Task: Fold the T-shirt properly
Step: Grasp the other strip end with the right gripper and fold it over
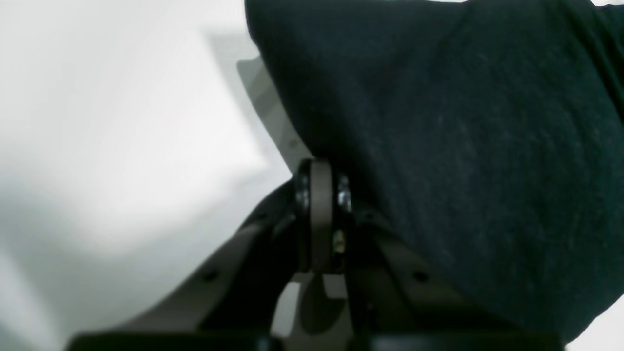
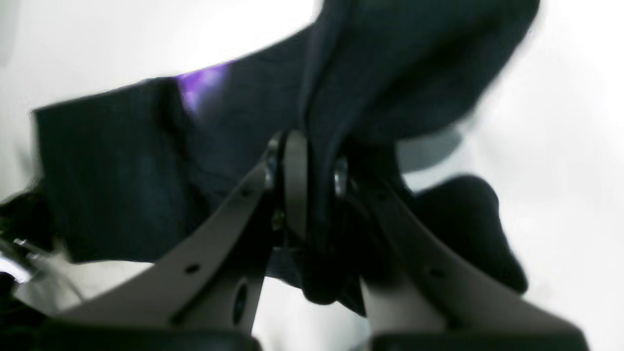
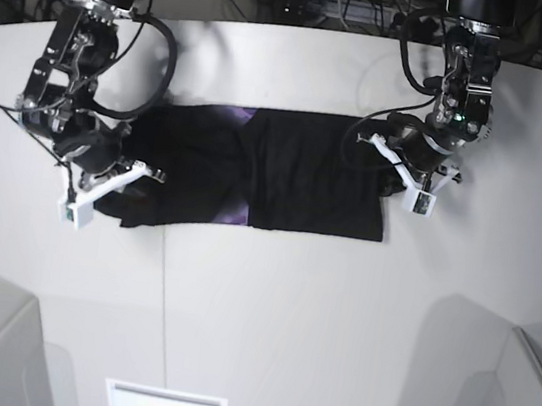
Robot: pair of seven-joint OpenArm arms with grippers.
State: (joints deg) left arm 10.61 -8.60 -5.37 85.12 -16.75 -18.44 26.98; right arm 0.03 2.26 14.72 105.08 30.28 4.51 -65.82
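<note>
The large black cloth T-shirt [image 3: 274,178] lies flat mid-table (purple print peeking out). The right gripper [image 2: 312,165] and left gripper [image 1: 324,195] each pinch cloth at opposite ends. Best to lift both evenly, keeping the fabric taut.

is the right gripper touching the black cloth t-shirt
Touching. The right wrist view shows the right gripper closed on a bunched fold of the black cloth T-shirt, with the fabric pinched between its fingers.

Both arms low, L pincer [image 1: 321,195] & R pincer [image 2: 312,165] clamped on cloth
</note>
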